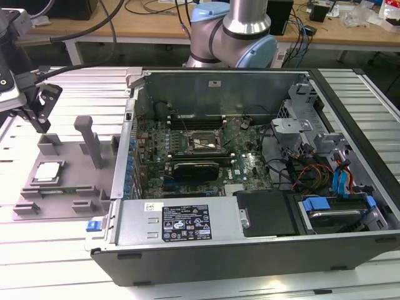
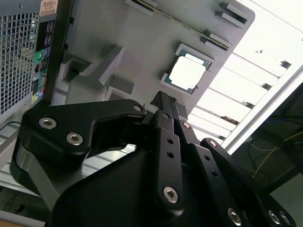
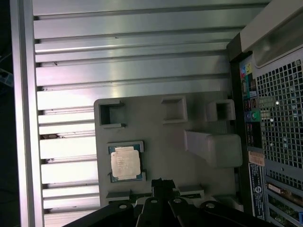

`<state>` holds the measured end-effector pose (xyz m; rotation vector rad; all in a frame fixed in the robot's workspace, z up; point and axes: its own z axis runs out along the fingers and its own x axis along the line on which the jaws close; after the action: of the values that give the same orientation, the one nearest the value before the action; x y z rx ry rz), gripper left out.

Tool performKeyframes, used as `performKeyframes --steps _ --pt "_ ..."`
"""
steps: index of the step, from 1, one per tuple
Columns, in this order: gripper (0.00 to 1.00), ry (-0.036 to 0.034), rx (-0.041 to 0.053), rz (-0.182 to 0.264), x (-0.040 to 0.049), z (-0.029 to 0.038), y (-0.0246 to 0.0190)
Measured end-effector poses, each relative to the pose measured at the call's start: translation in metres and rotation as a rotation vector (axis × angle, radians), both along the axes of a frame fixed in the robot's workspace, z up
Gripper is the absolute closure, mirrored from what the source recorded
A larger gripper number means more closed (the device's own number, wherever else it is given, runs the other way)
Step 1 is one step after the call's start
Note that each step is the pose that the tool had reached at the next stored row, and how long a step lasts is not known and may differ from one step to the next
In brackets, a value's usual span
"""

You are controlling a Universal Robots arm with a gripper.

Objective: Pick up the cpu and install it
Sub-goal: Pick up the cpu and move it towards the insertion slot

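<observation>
The cpu (image 3: 125, 161) lies flat in a recess of the grey holder (image 3: 165, 142), beside the computer case (image 1: 262, 259). The gripper (image 3: 158, 181) hangs near it, jaws pinched together and empty. It looks light, stiff and thin (fragile underneath, I judge), best taken by opposite edges.

Both wrist views over gray fixture (image 3: 170, 151)

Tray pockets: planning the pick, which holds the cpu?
The middle pocket on the tray edge away from the case, holding the pale-topped cpu; others seen are bare grey, save the pair holding a thin green memory stick.
</observation>
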<state>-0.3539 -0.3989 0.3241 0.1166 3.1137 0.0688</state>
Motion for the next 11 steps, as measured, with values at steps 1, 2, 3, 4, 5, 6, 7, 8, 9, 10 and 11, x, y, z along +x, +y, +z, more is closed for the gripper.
performKeyframes --steps 1,2,3,4,5,6,7,8,9,10,11 --pt "0.89 0.0 0.0 0.0 0.0 0.0 0.0" --pt "0.89 0.0 0.0 0.0 0.0 0.0 0.0" --pt "0.89 0.0 0.0 0.0 0.0 -0.0001 0.0" --pt "0.89 0.0 0.0 0.0 0.0 -0.0001 0.0" --pt "0.89 0.0 0.0 0.0 0.0 -0.0001 0.0" --pt "0.89 0.0 0.0 0.0 0.0 -0.0001 0.0" --pt "0.89 0.0 0.0 0.0 0.0 -0.0001 0.0" --pt "0.89 0.0 0.0 0.0 0.0 -0.0002 0.0" --pt "0.89 -0.0002 0.0001 0.0 -0.0004 -0.0008 0.0" --pt "0.89 -0.0001 0.0001 0.0 -0.0037 -0.0026 0.0" --pt "0.89 -0.0001 0.0 0.0 -0.0075 -0.004 0.0"
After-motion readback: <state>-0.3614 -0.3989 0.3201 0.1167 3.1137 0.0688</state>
